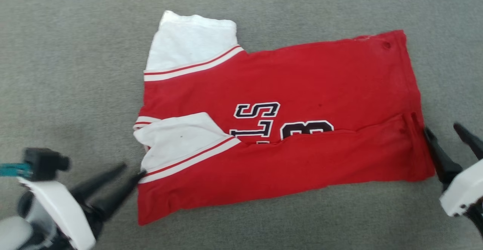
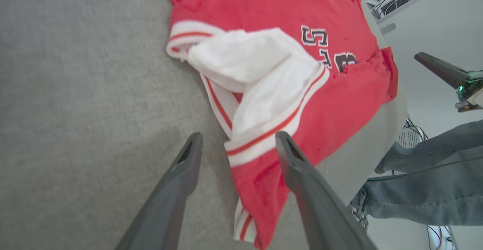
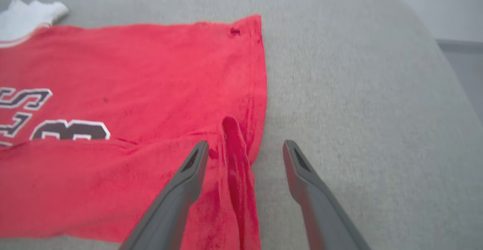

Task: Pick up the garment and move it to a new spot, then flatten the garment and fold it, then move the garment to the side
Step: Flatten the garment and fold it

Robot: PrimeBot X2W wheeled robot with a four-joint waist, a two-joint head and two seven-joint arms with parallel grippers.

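On grey felt tabletop: garment half-folded | left gripper wide | right gripper wide | pale wall beyond

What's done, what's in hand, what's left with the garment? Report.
Done: the garment lies flat on the grey surface, near edge folded over the lettering. In hand: left end effector and right end effector, both open, sit at the fold's ends, holding nothing. Left: likely more folding, then moving it aside.

lettering half under garment fold, digit unreadable
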